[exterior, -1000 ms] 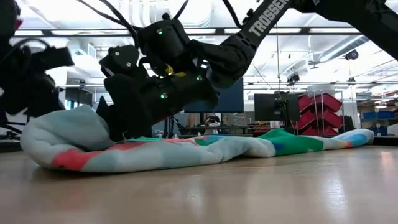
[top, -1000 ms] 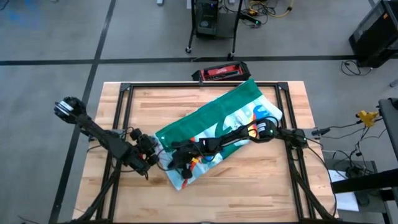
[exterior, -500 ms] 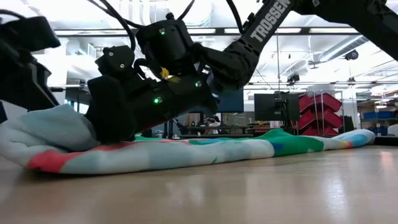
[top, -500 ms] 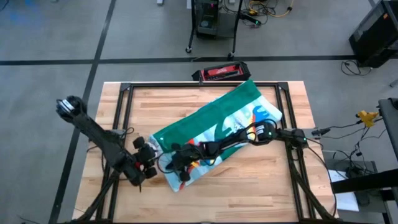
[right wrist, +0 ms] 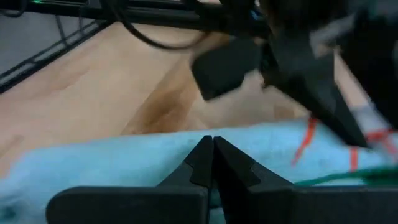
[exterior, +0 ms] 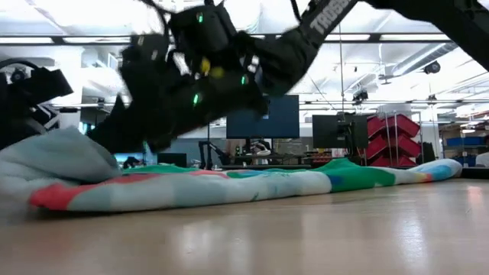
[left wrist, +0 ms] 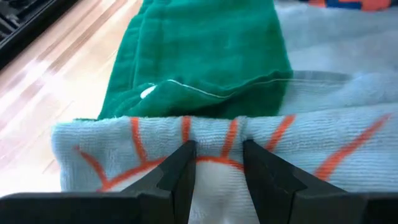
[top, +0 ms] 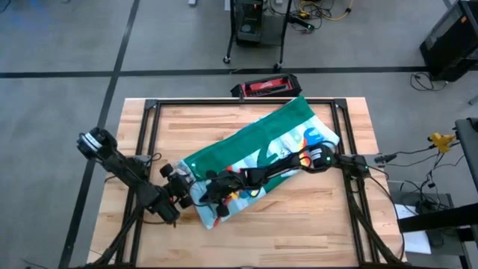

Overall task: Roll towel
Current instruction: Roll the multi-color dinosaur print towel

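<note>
Towel [top: 261,153] soft, floppy; best grabbed at folded end. Left end effector [left wrist: 214,163] pinches that fold. Right end effector [right wrist: 212,155] closed, empty, above towel.

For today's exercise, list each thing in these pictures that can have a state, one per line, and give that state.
towel: lying flat and diagonal on the table, folded lengthwise, green back showing along one side, near end bunched up, not yet rolled.
left gripper: at the towel's near end, fingers pinching a fold of the printed edge.
right gripper: fingers shut, empty, just above the towel near that same end.
table: wooden top, bearing the towel.
</note>
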